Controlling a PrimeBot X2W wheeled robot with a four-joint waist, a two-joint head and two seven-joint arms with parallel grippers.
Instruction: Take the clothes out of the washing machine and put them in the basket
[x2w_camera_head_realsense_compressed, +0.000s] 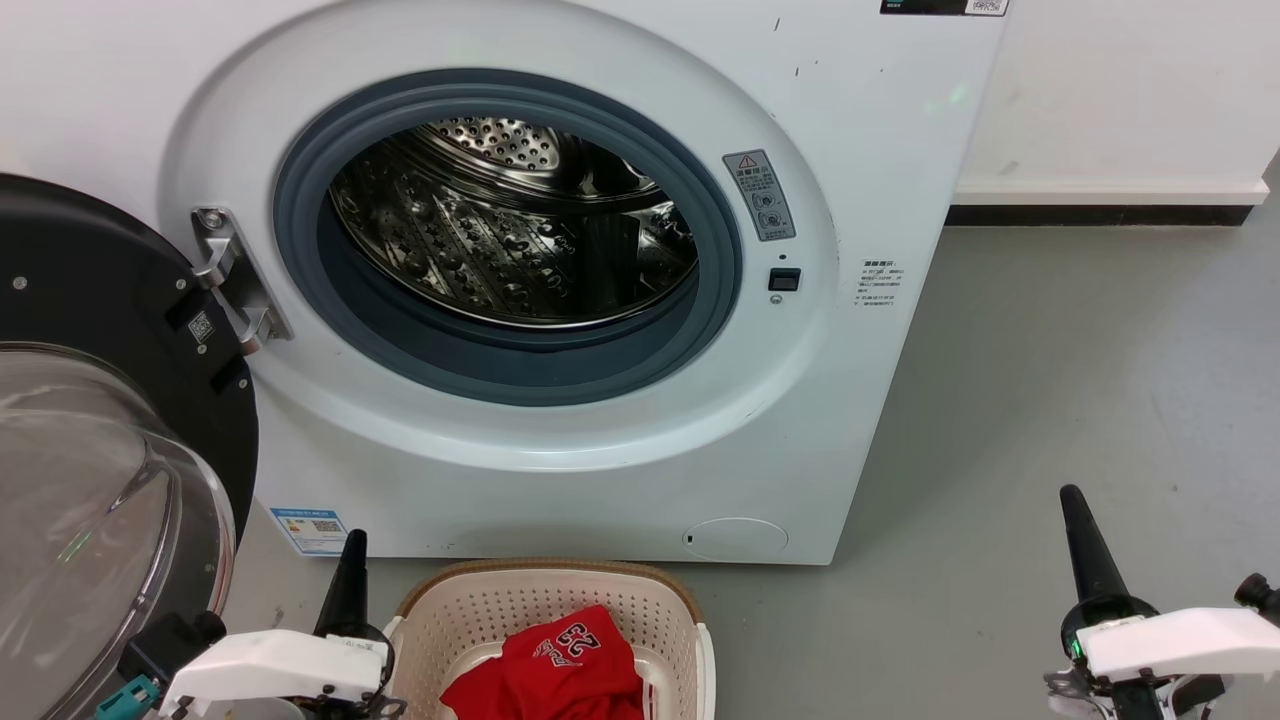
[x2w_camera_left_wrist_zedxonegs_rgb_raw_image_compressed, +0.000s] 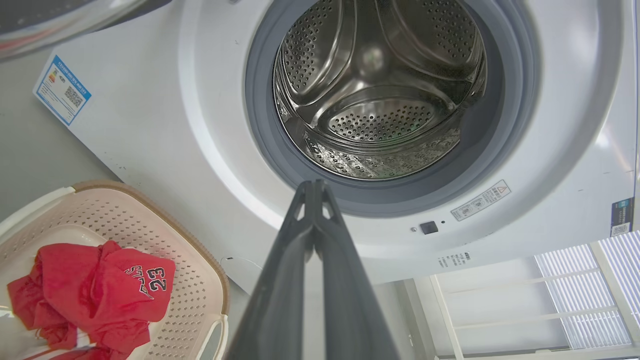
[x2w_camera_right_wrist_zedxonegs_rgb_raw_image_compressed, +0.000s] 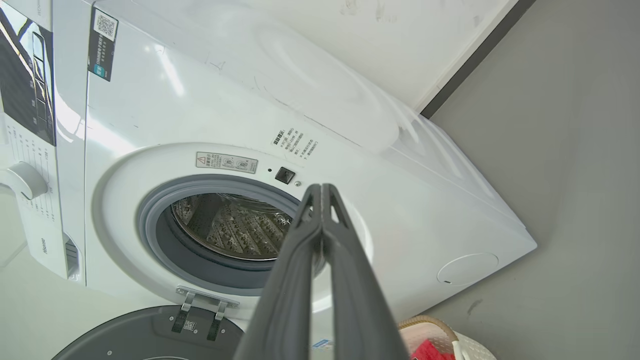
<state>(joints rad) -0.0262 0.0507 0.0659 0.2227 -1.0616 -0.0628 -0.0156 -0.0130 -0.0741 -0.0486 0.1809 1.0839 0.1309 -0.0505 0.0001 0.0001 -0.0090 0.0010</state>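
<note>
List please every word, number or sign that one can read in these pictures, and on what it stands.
"23": on the red jersey in the basket; the letters beside it are creased, unreadable.
"Hisense", probably: on the washing machine, at its control panel, very small.
Warning sticker, blue label, small print beside the door opening: too small to read.

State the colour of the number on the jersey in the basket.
Black edged in white, on the red jersey; clearest in the left wrist view.

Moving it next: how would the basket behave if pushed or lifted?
The basket is perforated plastic, so probably light and slightly flexible. Holding crumpled red clothes, it would likely slide easily on the smooth floor.
</note>
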